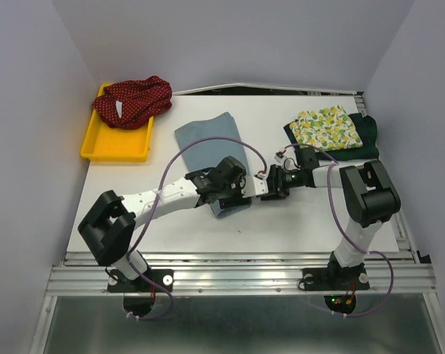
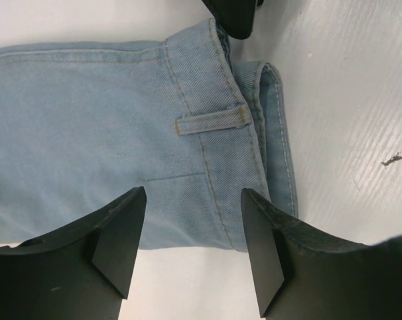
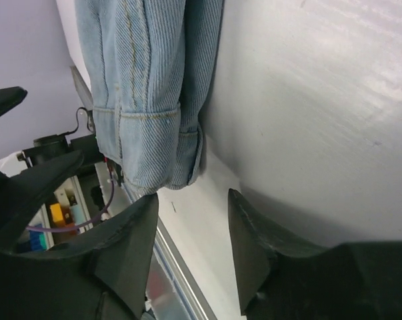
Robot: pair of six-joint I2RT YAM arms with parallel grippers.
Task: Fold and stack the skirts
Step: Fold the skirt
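The light-blue denim skirt (image 1: pixel 207 140) lies folded in a long strip at the table's middle. My left gripper (image 1: pixel 233 195) is open and empty over its near end; in the left wrist view (image 2: pixel 193 195) the jaws straddle the waistband edge and belt loop of the denim (image 2: pixel 121 127). My right gripper (image 1: pixel 265 189) is open and empty just right of that same end; its view (image 3: pixel 194 197) shows the folded denim corner (image 3: pixel 151 93) beside the left finger. The lemon-print skirt (image 1: pixel 327 127) lies folded on the dark green one (image 1: pixel 367 131) at the back right. The red dotted skirt (image 1: pixel 132 101) is bunched in the tray.
The yellow plastic tray (image 1: pixel 113 146) stands at the back left. A tip of my right gripper's finger (image 2: pixel 234 17) shows at the top of the left wrist view. The table's metal front rail (image 1: pixel 237 259) runs along the near edge.
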